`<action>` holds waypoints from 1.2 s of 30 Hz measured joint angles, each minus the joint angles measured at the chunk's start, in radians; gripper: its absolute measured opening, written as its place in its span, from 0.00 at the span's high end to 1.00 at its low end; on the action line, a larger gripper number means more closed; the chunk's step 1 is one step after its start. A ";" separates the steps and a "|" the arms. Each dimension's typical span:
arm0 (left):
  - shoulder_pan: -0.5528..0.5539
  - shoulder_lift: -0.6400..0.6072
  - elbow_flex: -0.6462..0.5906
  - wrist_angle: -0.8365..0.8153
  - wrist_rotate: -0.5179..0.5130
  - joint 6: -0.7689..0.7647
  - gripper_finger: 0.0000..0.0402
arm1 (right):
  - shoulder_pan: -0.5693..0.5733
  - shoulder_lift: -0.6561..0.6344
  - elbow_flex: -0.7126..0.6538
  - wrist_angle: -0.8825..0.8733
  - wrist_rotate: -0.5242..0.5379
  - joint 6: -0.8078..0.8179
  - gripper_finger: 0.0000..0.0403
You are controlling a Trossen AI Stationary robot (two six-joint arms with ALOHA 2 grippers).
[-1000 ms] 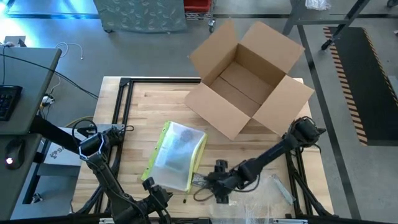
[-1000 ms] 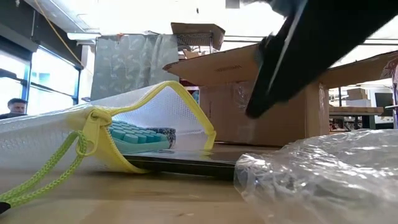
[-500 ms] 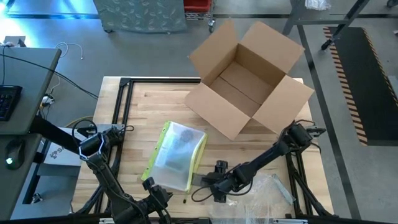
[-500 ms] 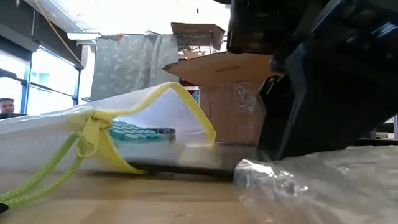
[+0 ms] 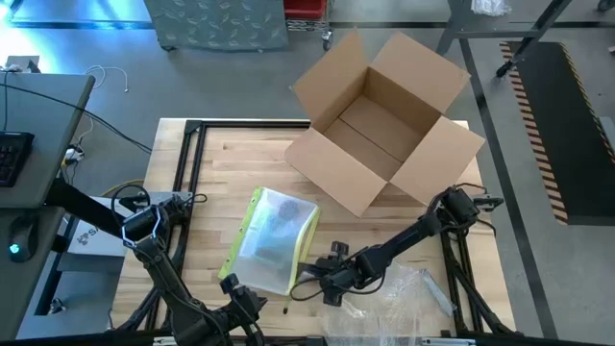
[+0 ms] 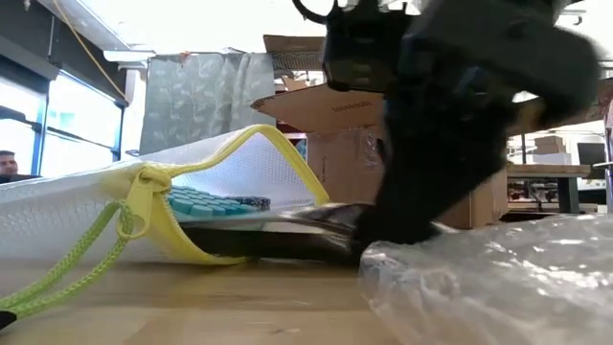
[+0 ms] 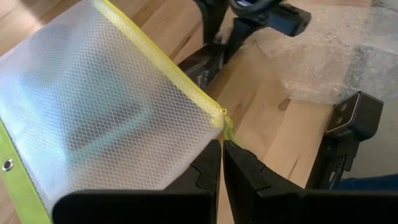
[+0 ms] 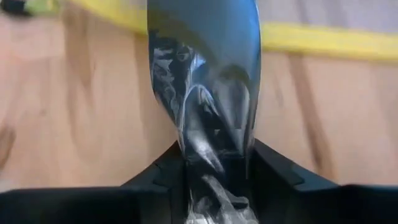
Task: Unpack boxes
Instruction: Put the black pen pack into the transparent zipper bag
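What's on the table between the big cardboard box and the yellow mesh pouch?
Nothing. In the high view, only bare wooden tabletop separates the open cardboard box from the yellow-edged mesh pouch.

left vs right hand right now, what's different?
1. Grip: left hand is shut and empty; right hand is closed on a dark glossy flat item poking out of the pouch.
2. Place: left hand is above the pouch's near corner; right hand is beside its yellow edge.
Shared: both are away from the cardboard box.
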 joint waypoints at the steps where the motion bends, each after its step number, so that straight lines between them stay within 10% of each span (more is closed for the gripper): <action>1: 0.000 0.000 0.000 0.000 0.000 0.000 1.00 | -0.005 0.000 0.000 0.008 0.003 -0.006 0.73; 11: 0.000 0.000 0.000 0.013 -0.007 0.001 1.00 | -0.059 -0.024 -0.004 0.166 0.046 -0.101 0.70; 22: -0.001 -0.002 0.002 0.043 -0.017 0.017 1.00 | -0.136 -0.023 -0.003 0.320 0.016 -0.641 0.70; 36: 0.006 -0.005 0.168 0.039 -0.081 0.322 1.00 | -0.218 -0.018 -0.002 0.424 -0.004 -0.979 0.70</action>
